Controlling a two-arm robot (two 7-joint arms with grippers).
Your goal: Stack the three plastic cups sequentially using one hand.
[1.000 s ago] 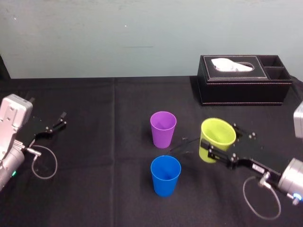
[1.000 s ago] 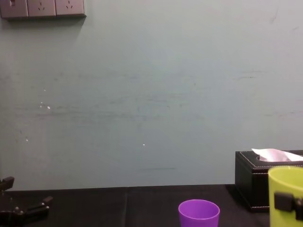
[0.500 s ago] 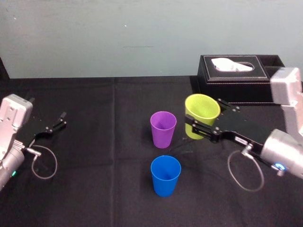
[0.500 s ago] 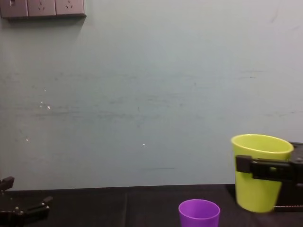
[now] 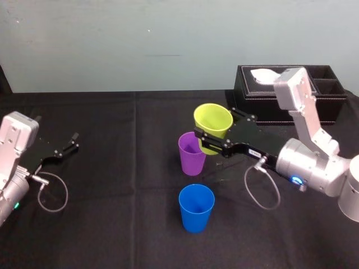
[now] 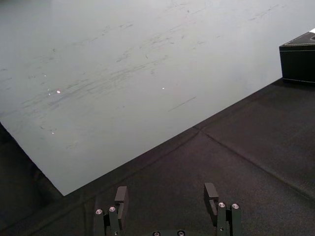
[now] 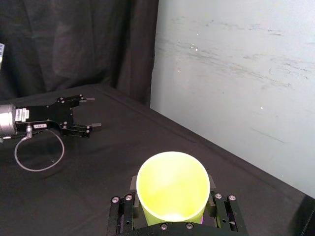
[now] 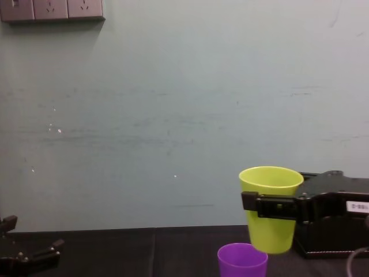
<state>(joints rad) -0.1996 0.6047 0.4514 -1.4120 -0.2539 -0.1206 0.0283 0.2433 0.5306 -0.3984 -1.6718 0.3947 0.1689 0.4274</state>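
My right gripper [image 5: 212, 136] is shut on the yellow-green cup [image 5: 213, 128], holding it upright in the air just above and to the right of the purple cup [image 5: 192, 154]. In the chest view the yellow-green cup [image 8: 270, 208] hangs a little above the purple cup's [image 8: 242, 261] rim, with the gripper [image 8: 271, 205] clamped around its upper wall. The right wrist view looks down into the yellow-green cup [image 7: 173, 187] between the fingers. The blue cup [image 5: 196, 208] stands alone nearer to me. My left gripper [image 5: 72, 141] rests open at the table's left side.
A black tissue box [image 5: 289, 93] stands at the back right, behind my right arm. The table is covered with a black cloth [image 5: 112, 185]. A pale wall [image 8: 173, 115] rises behind the table.
My right gripper has carried the yellow-green cup up and to the left, from beside the tissue box to just over the purple cup. The left arm has not moved.
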